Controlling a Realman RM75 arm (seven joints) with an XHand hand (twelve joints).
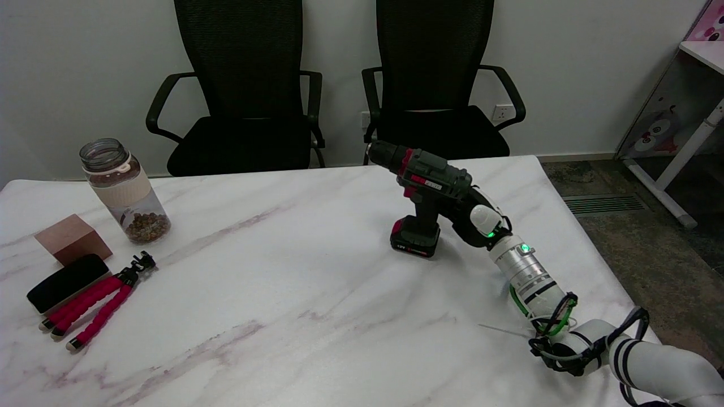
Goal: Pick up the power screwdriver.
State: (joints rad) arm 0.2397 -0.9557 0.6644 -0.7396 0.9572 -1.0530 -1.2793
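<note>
Dark green-and-black power screwdriver [428, 186] with red collar, right of centre on white marble table [294, 294], toward far edge. Standing upright on its battery base, base touching tabletop, chuck pointing to picture left. Looks slightly tilted, can't confirm.

Right hand [472, 212] pressed against rear of tool body and upper handle, coming in from lower right. Fingers mostly hidden behind the tool; can't tell if grip is closed on the handle or just in contact. Green LEDs lit on wrist. White right arm [650, 362] running back to lower-right corner, black cables and a green loop around forearm.

Elsewhere on table, all well apart from tool, far left side:
- clear jar [125, 192], no lid, beige band round the middle, brown pellets at bottom
- wooden block [72, 237] just left of jar
- black oblong case [67, 282] in front of block, touching or nearly so
- small tripod [99, 305] with red flexible legs, lying flat beside case, head toward jar

Behind table: two black mesh office chairs [249, 90] against white wall, wall socket [502, 112] to right of second chair. White desk [704, 85] at upper right, on grey floor.
</note>
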